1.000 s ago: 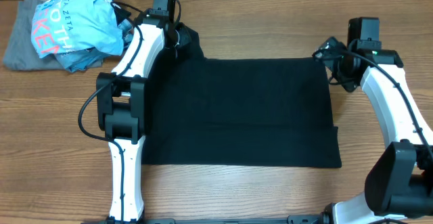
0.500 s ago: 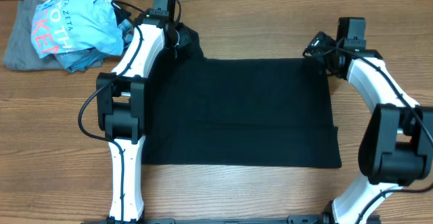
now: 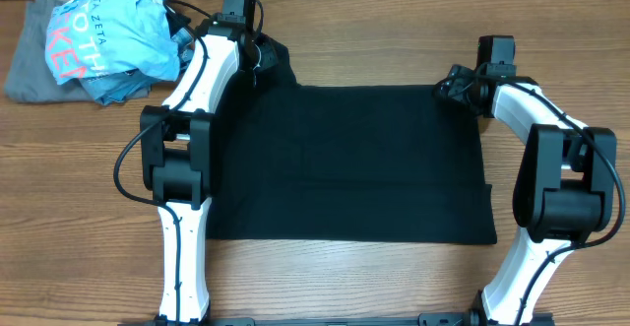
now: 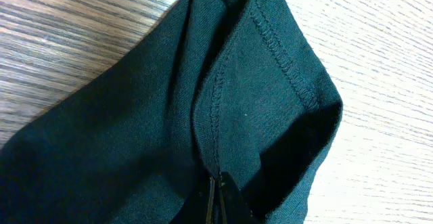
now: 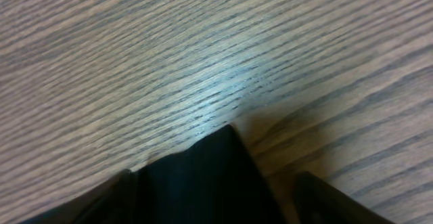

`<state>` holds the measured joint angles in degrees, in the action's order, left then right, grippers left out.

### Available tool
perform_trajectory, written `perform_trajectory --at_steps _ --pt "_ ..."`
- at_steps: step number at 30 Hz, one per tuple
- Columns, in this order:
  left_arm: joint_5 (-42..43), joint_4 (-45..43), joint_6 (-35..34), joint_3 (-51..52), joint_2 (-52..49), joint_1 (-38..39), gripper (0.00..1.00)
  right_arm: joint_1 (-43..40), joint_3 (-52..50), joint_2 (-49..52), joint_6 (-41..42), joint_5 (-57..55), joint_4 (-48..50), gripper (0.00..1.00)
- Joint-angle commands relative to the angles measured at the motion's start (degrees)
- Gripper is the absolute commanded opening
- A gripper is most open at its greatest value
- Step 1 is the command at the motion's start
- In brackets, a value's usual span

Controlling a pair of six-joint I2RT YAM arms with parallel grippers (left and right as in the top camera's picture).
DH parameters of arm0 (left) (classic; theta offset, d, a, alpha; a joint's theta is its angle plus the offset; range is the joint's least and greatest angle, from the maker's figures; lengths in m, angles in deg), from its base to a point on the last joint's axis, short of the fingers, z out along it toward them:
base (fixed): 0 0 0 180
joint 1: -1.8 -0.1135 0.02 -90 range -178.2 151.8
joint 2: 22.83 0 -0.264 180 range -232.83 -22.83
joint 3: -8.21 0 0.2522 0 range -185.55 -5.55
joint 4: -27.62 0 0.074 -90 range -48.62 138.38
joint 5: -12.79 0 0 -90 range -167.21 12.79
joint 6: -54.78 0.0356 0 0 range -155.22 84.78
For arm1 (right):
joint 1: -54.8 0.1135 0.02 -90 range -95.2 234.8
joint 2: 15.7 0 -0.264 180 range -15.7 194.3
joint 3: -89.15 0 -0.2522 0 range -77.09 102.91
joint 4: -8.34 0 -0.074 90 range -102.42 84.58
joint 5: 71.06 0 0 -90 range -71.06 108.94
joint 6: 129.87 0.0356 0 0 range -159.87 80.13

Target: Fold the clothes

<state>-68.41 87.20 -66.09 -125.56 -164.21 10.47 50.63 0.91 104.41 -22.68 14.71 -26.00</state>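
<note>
T-shirt pinched in left tool, corner at right tool

- The left arm is covering the left edge and sleeve of the black T-shirt in the overhead view.
- The left tool is showing only its pinched tips at the bottom edge of its wrist view.
- The right tool is blending into dark cloth overhead; its wrist view is blurring, and its fingers are being cut off below.
- The grey garment is lying mostly under the light blue shirt.
</note>
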Motion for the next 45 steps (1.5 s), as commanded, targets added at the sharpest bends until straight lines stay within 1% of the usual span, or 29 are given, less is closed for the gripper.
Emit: perform_trajectory --at_steps 1,3,14,19,20,21,22,23,24,25,27,28,35,38,42,45 --pt "-0.44 0.24 1.77 -1.27 -0.72 0.37 0.04 0.09 1.64 0.46 -1.16 -1.77 0.39 0.68" --pt "-0.44 0.44 1.77 -1.27 -0.72 0.39 0.04 0.09 1.64 0.46 -1.18 -1.81 0.37 0.53" --pt "-0.42 0.61 2.32 -1.27 -0.72 0.35 0.04 0.09 1.64 0.46 -0.92 -3.72 0.37 0.04" --pt "-0.22 0.72 5.46 -1.27 -0.72 0.37 0.05 0.09 1.64 0.46 -0.9 -3.69 0.52 0.04" --pt "-0.22 0.74 5.64 -1.27 -0.72 0.37 0.06 0.09 1.64 0.46 -0.9 -3.69 0.59 0.05" --pt "-0.22 0.76 5.62 -1.27 -0.72 0.37 0.07 0.09 1.64 0.46 -0.9 -3.69 0.83 0.22" --pt "-0.22 0.76 5.62 -1.27 -0.72 0.37 0.08 0.09 1.64 0.46 -0.9 -3.67 1.29 0.5" --pt "-0.24 0.74 5.62 -1.27 -0.72 0.37 0.08 0.09 1.64 0.46 -0.87 -3.65 1.73 0.68" --pt "-0.28 0.72 5.62 -1.27 -0.72 0.37 0.08 0.09 1.64 0.46 -0.68 -3.67 2.21 0.81" --pt "-0.33 0.72 5.62 -1.27 -0.72 0.37 0.08 0.09 1.66 0.46 -0.11 -3.67 2.75 0.86" --pt "-0.42 0.68 5.62 -1.27 -0.72 0.37 0.07 0.09 2.03 0.46 2.21 -3.67 2.8 0.84" --pt "-0.42 0.66 5.62 -1.27 -0.72 0.37 0.07 0.13 2.03 0.46 2.82 -3.65 2.97 0.81" --pt "-0.42 0.61 5.6 -1.27 -0.72 0.37 0.07 1.22 2.01 0.55 2.69 -3.76 3.39 0.7" --pt "-0.42 0.66 5.6 -1.27 -0.72 0.37 0.07 2.4 2.01 1.22 2.54 -6.1 3.32 0.68" --pt "-0.39 0.92 5.62 -1.27 -0.72 0.37 0.07 3.96 2.01 2.97 2.27 -12.37 2.64 0.67" --pt "-0.42 0.92 5.62 -1.27 -0.72 0.37 0.07 4.15 2.01 3.85 2.34 -12.68 2.29 0.67"
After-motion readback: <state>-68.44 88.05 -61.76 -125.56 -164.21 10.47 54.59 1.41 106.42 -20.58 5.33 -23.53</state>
